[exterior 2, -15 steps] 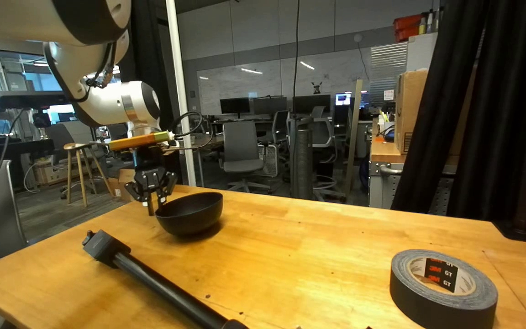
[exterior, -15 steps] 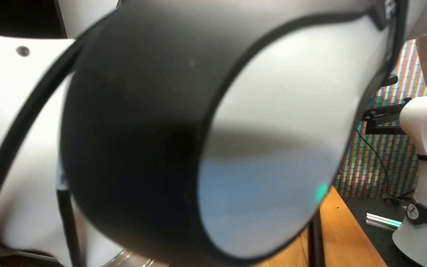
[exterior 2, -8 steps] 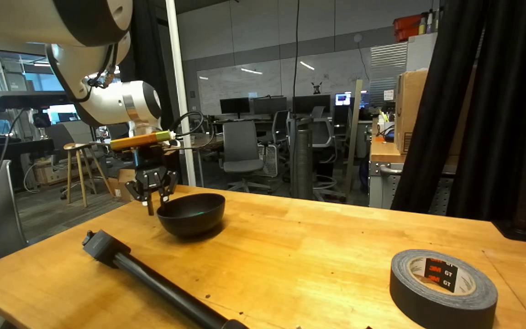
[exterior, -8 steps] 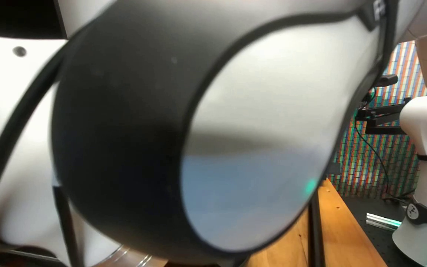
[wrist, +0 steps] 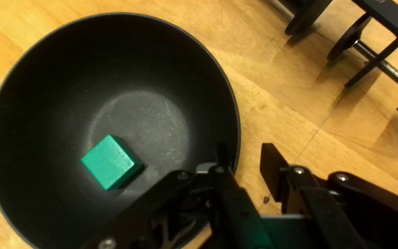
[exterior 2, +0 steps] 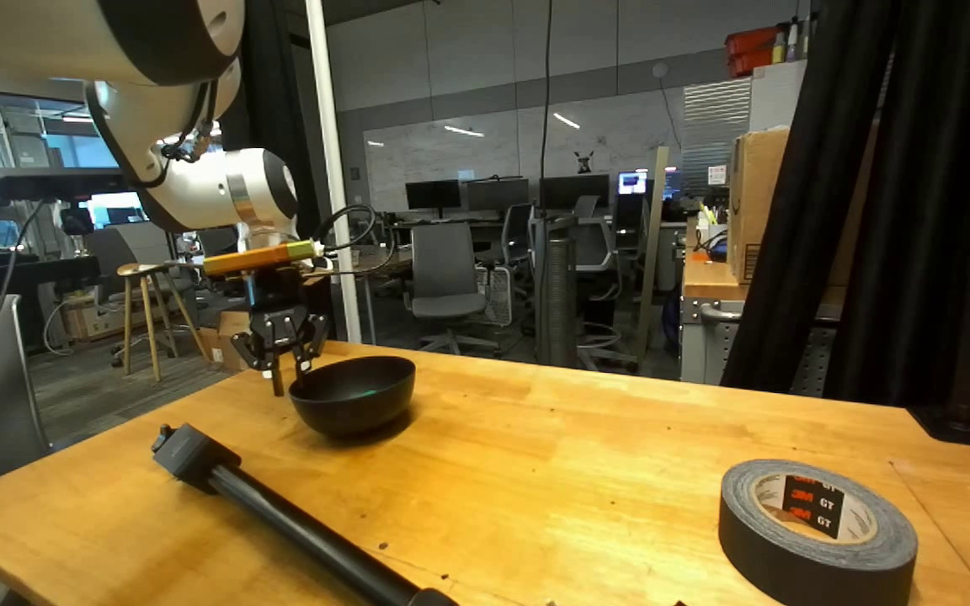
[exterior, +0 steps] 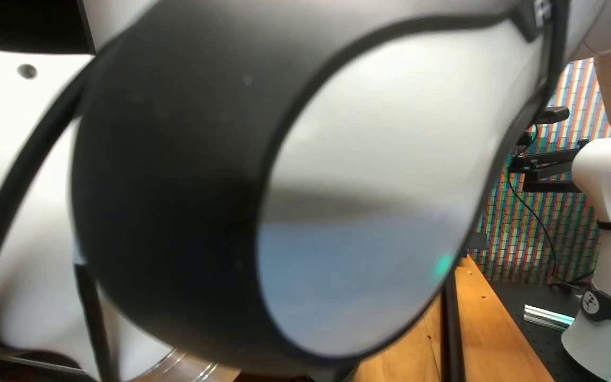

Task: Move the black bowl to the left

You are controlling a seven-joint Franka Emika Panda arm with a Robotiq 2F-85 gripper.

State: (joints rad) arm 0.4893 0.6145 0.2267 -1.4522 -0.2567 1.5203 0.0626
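In an exterior view the robot arm (exterior: 178, 185) — black and white, blurred — filled the middle; wooden desk (exterior: 502, 345) showed at lower right, a white base (exterior: 597, 339) further right.

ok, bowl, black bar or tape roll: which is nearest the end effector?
The black bowl holding the green cube: its rim is by the end effector; the black bar and tape roll lie farther off.

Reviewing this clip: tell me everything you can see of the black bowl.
The black bowl is round and deep, perhaps plastic, with a thin rim and a paler, scratched circle at its base. It stands open side up on the wooden table, a green cube inside; whether quite level is hard to tell. The open jaws straddle its rim, one on each side, contact unclear.
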